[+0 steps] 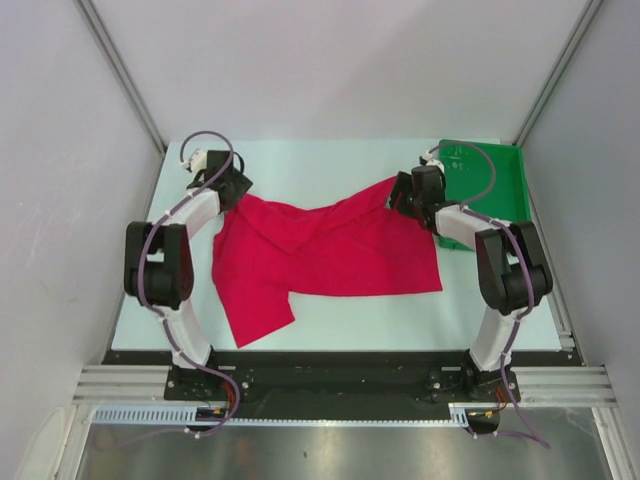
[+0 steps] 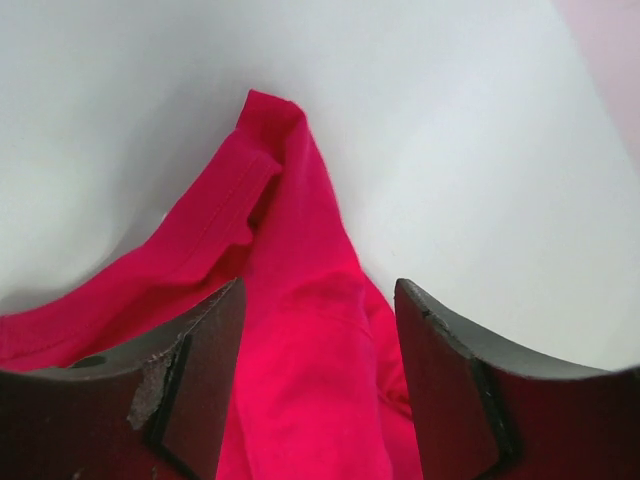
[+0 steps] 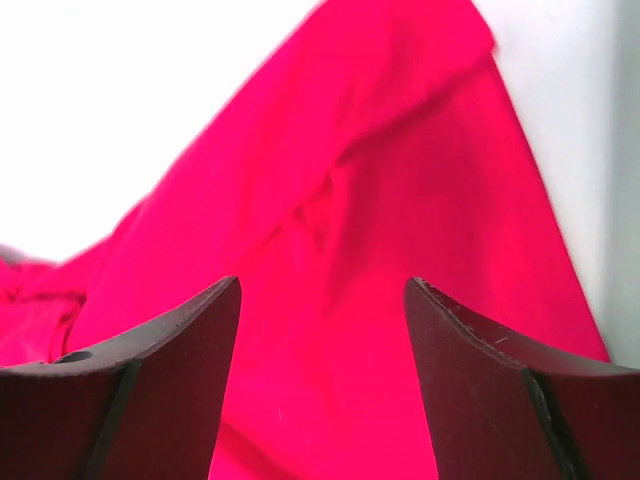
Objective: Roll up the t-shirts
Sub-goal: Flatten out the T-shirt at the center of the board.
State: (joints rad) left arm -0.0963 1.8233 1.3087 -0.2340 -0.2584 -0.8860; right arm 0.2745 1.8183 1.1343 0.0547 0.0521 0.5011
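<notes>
Left gripper (image 2: 320,290) and right gripper (image 3: 322,285) stand apart-jawed over the t-shirt (image 1: 330,255), seemingly unclamped; only overhead shows the green tray (image 1: 500,180).

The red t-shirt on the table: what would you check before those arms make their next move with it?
1. Left pincer open, cloth between its jaws: ok.
2. Right pincer open over the cloth: ok.
3. T-shirt spread flat: not ok, it is creased and bunched.
4. T-shirt wholly on the table: ok.
5. T-shirt clear of the green tray: cannot tell, the right arm hides that corner.
6. Roll started: not ok, none visible.
</notes>
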